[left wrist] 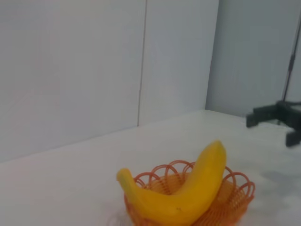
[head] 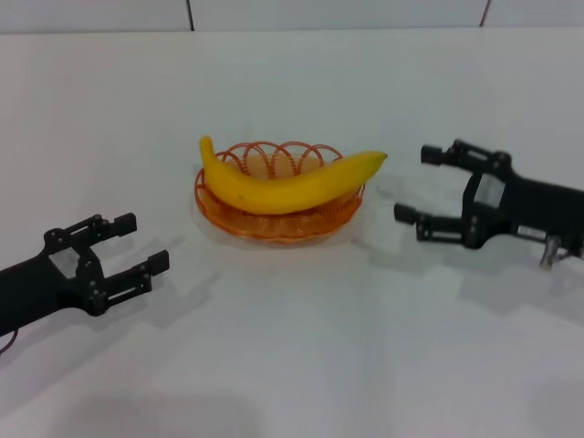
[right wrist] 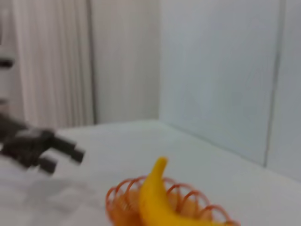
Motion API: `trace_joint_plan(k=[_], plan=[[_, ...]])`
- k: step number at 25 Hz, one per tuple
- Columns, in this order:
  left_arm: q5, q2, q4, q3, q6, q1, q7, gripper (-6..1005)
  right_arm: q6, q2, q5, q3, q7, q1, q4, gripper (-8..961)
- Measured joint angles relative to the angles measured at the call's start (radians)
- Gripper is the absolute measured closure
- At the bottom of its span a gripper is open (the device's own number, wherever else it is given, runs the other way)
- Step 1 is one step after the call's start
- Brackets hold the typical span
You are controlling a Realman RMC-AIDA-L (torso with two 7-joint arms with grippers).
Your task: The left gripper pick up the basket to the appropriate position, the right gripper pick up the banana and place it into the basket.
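Nearest the camera, at the lower left of the head view, the left tool point(head: 137, 245) rests low over the white table point(head: 301, 365), its open-frame fingers spread and holding nothing, aimed toward the middle of the scene but well apart from anything there. That stance reads as a retreat or idle pose, since the container it is charged with needs no further shifting as far as can be judged. Farther in, at the right of the frame, the right tool point(head: 422, 185) sits level with the fruit's tip, its fingers likewise spread and empty, pointing at the load it appears to have let go, with a clear gap between them. Between the two and slightly farther back, in the centre of the frame, stands the basket point(head: 274, 224), flat on the table. The banana point(head: 283, 187) lies across it, curved side down, its ends overhanging the scalloped rim at left and right, because fruit and container are about equal in span. Nothing else is in the basket. Judged from this, both parts of the task look complete.
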Motion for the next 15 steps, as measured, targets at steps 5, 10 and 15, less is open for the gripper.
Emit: trace_joint_plan(k=[5,10,15], plan=[[0.003,0.0,0.0,-0.001,0.0,-0.005,0.001,258,0.005,0.006,-0.099,0.011,-0.029,0.008,0.003,59],[0.003,-0.002,0.0,-0.002,-0.001,-0.005,0.006,258,-0.003,0.006,-0.1,0.052,-0.025,0.006,0.009,60],[-0.002,-0.003,-0.003,-0.002,-0.001,-0.002,0.027,258,-0.017,0.009,-0.1,0.097,-0.023,0.0,0.012,60]])
